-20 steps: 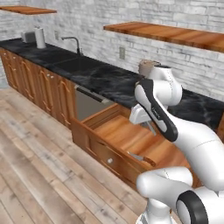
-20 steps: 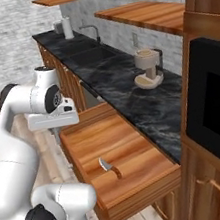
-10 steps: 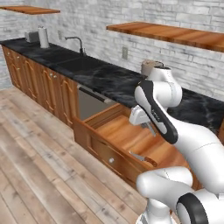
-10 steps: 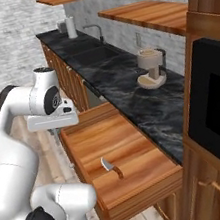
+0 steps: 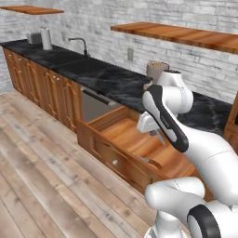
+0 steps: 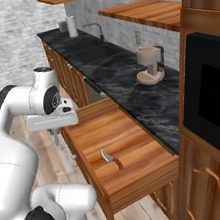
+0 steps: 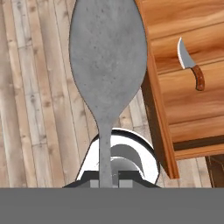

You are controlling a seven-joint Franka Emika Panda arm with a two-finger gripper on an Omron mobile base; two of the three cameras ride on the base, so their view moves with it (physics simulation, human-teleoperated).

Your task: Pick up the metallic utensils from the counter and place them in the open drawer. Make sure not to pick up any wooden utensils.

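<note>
My gripper [image 7: 105, 179] is shut on the slim handle of a grey metal spoon [image 7: 107, 57], whose wide bowl points away from the hand. It hangs at the front edge of the open drawer [image 7: 183, 100], partly over the plank floor. From the left base view the gripper [image 5: 157, 132] and spoon [image 5: 161, 138] appear above the reddish-brown drawer [image 5: 122, 135]. In the right base view the gripper [image 6: 55, 131] hovers by the drawer's [image 6: 138, 173] left rim. The counter is in view; wooden utensils are out of view.
A small knife [image 7: 191, 64] with a brown handle lies inside the drawer [image 6: 111, 159]. A black worktop [image 6: 127, 81] along the brick wall carries a beige appliance [image 6: 149, 64] and a sink tap [image 5: 83, 45]. A tall cabinet with a dark oven [image 6: 218, 109] stands right.
The whole scene has slid slightly in both base views, so the camera moved with the base. The arm keeps its pose and the spoon stays in the gripper.
</note>
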